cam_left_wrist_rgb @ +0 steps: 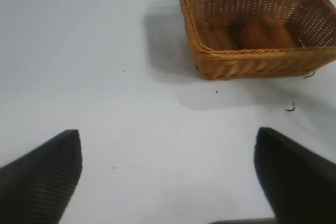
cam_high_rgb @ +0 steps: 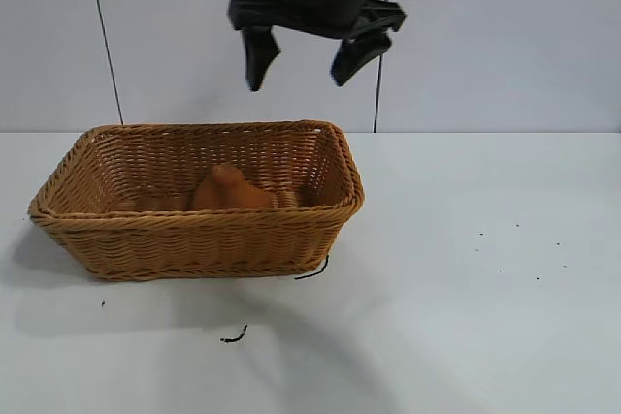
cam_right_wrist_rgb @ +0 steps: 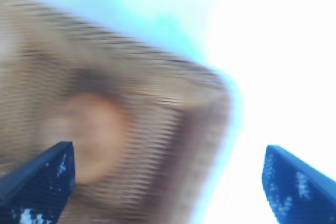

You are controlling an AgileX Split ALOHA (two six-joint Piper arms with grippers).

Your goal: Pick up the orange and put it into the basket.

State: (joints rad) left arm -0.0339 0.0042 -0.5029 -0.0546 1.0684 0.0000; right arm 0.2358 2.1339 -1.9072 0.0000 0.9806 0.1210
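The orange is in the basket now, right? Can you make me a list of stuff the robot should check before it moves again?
1. Orange inside the basket: ok, it sits on the basket floor.
2. Right hand empty: ok, its fingers are wide apart with nothing between them.
3. Right hand clear of the basket: ok, it hangs above the rim, touching nothing.
4. Basket upright on the table: ok, it stands flat, not tipped.
5. Left hand out of the way: ok, it is open, empty, away from the basket.
6. Orange unharmed: cannot tell, only part of it shows over the basket wall.
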